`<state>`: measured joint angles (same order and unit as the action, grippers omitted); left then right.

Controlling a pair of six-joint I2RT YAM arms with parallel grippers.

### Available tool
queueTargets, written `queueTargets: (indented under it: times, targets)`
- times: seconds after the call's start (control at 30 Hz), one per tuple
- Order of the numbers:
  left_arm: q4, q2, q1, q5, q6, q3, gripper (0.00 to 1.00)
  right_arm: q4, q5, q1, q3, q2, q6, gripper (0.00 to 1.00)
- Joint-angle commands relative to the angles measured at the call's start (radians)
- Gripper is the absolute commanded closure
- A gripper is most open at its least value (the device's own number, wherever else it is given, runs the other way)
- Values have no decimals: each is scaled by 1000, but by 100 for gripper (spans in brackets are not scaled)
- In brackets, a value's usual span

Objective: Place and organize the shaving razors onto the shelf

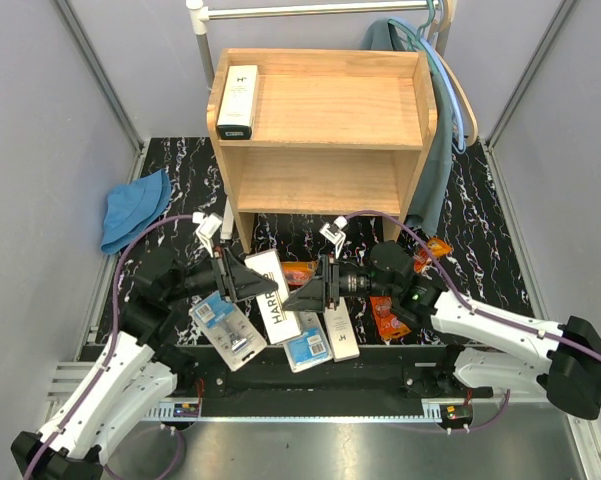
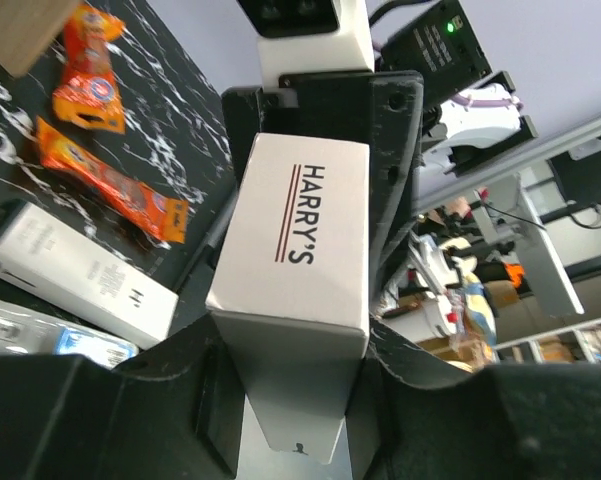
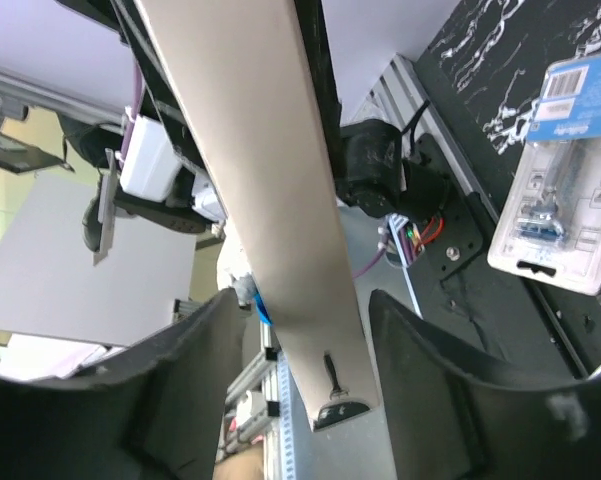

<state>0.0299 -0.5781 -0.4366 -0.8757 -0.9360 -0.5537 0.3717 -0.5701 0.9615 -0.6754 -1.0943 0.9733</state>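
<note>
The left gripper clamps the white box in mid-air before the shelf while the right gripper stands loose around it, so a shallow one-sided hold could let it tip and drop.

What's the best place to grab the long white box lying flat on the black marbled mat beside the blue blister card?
Grip the long white box across its narrow width near mid-length, coming straight down. It lies flat, and its long sides are the only faces a hand could span. The blue-backed blister card crowds one side, so probably go in carefully there.
</note>
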Motion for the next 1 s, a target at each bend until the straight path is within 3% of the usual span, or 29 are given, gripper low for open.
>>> queueTargets:
  times: [0.0, 0.1, 0.37, 0.5, 0.77, 0.97]
  targets:
    - [73, -8, 7, 64, 36, -35, 80, 3, 21, 3, 33, 69, 33, 32]
    - [85, -45, 9, 70, 37, -66, 83, -11, 84, 2, 80, 132, 47, 22]
    - [254, -198, 9, 47, -43, -112, 88, -23, 361, 3, 315, 474, 157, 18]
    - [379, -246, 6, 64, -124, -94, 91, -53, 414, 9, 346, 551, 156, 16]
    - [443, -262, -50, 239, -188, -52, 96, 76, 457, 14, 353, 435, 150, 16]
    - [455, -295, -93, 250, -185, -54, 96, 225, 415, 17, 326, 306, 137, 18]
